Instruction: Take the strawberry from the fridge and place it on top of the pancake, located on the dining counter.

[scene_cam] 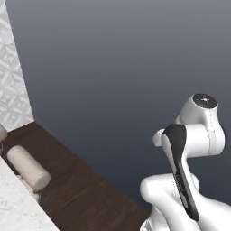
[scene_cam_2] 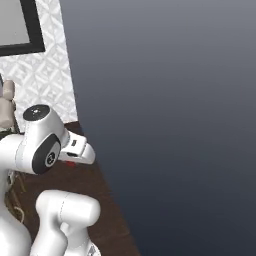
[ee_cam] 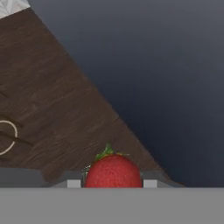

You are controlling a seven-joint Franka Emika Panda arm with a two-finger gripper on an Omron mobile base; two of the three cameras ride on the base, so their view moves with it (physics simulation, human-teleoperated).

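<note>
**Strawberry held in gripper beside floor's edge**

Hand view: the strawberry sits between the two finger tips of the gripper, red body, green leaves up top, clamped from both sides. Below it dark wood floor; it ends at a diagonal edge, with empty dark grey background beyond.

Right base view: a bit of red peeks under the white hand next to the floor's edge. Patterned wall tile and a black-framed panel sit behind.

Left base view: arm folded at lower right, empty grey background ahead, a pale cylindrical stool cushion over the floor, and a marble counter edge at lower left.
</note>
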